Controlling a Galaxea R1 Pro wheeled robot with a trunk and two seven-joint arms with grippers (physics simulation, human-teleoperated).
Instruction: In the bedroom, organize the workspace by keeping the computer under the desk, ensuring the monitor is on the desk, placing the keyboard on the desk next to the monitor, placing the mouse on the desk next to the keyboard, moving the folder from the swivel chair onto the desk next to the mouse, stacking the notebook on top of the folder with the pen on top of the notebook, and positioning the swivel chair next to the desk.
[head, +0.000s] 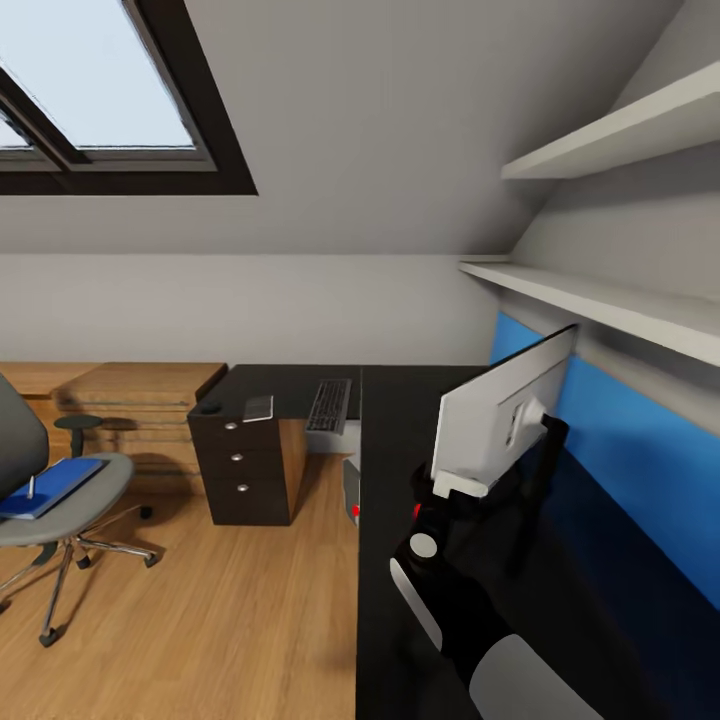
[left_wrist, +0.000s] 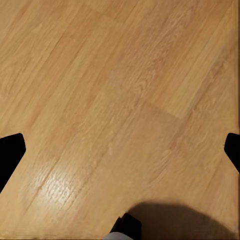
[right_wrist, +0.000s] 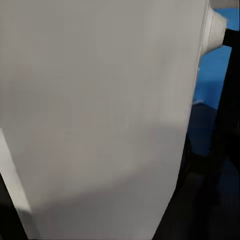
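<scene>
The monitor (head: 500, 420) stands on the black desk (head: 400, 600) at the right, its white back toward me and its black stand (head: 545, 450) behind it. My right gripper (head: 432, 492) is at the monitor's lower near corner; the white back (right_wrist: 100, 110) sits so close to the right wrist camera that the fingers are hidden. Further back on the desk lie the keyboard (head: 330, 405) and the light-grey notebook (head: 258, 407). Under the desk, the computer (head: 351, 490) shows a red button. At the left, the blue folder (head: 50, 485) lies on the swivel chair (head: 60, 500). My left gripper (left_wrist: 120, 150) hangs open over bare wood floor (left_wrist: 120, 80).
The desk's black drawer unit (head: 245, 465) with silver knobs stands under its far end. Low light-wood shelving (head: 130, 395) runs along the back wall. Two white wall shelves (head: 610, 300) hang above the desk's right side, over a blue panel (head: 640, 470). A skylight (head: 90, 90) is overhead.
</scene>
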